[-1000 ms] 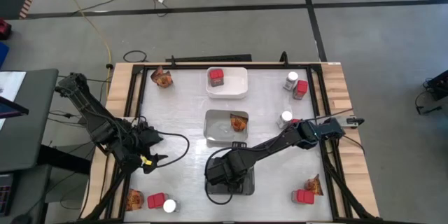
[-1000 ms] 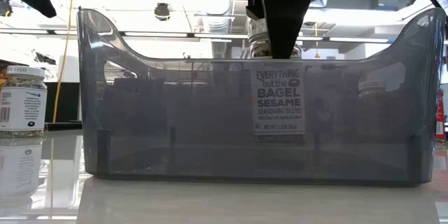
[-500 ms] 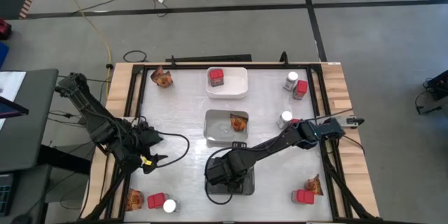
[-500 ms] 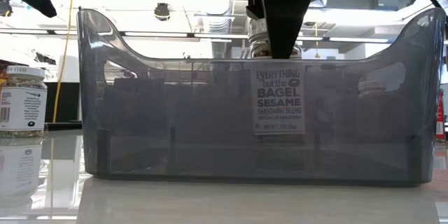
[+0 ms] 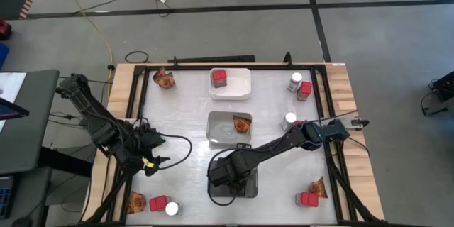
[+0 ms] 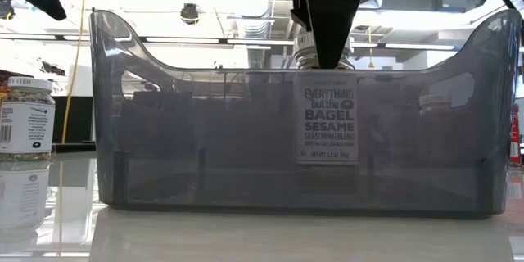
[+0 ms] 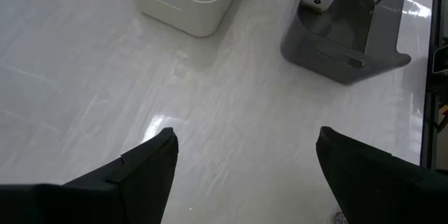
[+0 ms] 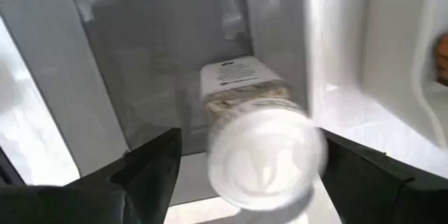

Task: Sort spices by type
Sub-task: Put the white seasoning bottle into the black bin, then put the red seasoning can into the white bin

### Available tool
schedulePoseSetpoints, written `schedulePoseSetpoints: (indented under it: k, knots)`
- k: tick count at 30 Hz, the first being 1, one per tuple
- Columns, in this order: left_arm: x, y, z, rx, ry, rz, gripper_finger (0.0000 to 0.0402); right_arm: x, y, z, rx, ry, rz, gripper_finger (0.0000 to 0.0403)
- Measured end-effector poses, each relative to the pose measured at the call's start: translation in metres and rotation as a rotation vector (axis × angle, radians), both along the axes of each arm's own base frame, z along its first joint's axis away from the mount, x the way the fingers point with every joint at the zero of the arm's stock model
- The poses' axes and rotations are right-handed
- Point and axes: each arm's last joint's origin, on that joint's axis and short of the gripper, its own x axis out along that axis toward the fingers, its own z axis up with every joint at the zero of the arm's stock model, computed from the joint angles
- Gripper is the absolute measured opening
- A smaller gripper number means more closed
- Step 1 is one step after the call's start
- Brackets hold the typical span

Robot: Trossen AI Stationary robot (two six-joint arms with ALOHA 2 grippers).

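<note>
My right gripper [image 5: 230, 177] hangs open over the dark grey tray [image 5: 245, 189]. A jar with a round white lid [image 8: 266, 150] sits inside that tray between its fingers, lid toward the wrist camera. The low view shows the jar's label [image 6: 327, 123] through the tray wall [image 6: 205, 147]. My left gripper [image 5: 157, 162] is open and hovers over bare table near the left edge. A red box [image 5: 219, 79] lies in the white tray [image 5: 230, 92]. An orange packet [image 5: 242, 123] lies in the clear tray [image 5: 218, 131]. My right gripper stands from above, pointing down, with a finger on each side of the jar's white lid [image 8: 308, 147]. One finger [image 8: 350, 161] is right beside the lid's edge, the other stands apart. I cannot tell whether it touches the jar.
Loose spices lie around the table: a packet [image 5: 164, 79] far left, a jar [image 5: 296, 80] and red box [image 5: 304, 91] far right, a jar [image 5: 289, 120] at mid right. Another packet, box and jar [image 5: 172, 208] sit near left, and a box [image 5: 307, 198] and packet [image 5: 318, 187] near right.
The jar in the dark grey tray has sunk a little lower; its label sits lower behind the tray wall in the low view than before. Both arms have kept their places over the table.
</note>
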Motion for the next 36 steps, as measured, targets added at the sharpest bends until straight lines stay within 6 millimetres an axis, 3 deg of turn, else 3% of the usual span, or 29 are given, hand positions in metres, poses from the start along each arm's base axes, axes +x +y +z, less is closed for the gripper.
schedulePoseSetpoints:
  k: [5,10,18,26,31,36]
  knots:
    - [0.0,0.0,0.0,0.0,0.001,0.0,0.0324,-0.004,-0.002,0.02,0.022,-0.058,-0.077,0.0346]
    - [0.0,0.0,0.0,-0.008,0.01,-0.007,0.0324,-0.02,0.0,0.056,0.044,-0.152,-0.131,0.0346]
    - [0.0,-0.001,0.0,-0.02,0.02,-0.015,0.0324,-0.054,0.022,0.089,-0.122,-0.317,-0.116,0.0346]
    - [0.002,-0.003,0.001,-0.057,-0.014,0.003,0.0324,-0.102,0.028,0.078,-0.19,-0.316,-0.132,0.0346]
    - [0.014,-0.007,0.004,-0.084,-0.112,0.053,0.0324,-0.155,0.022,0.069,-0.128,-0.438,-0.162,0.0346]
    - [0.038,-0.008,0.0,-0.093,-0.15,0.115,0.0324,-0.213,0.002,0.052,-0.07,-0.592,-0.192,0.0346]
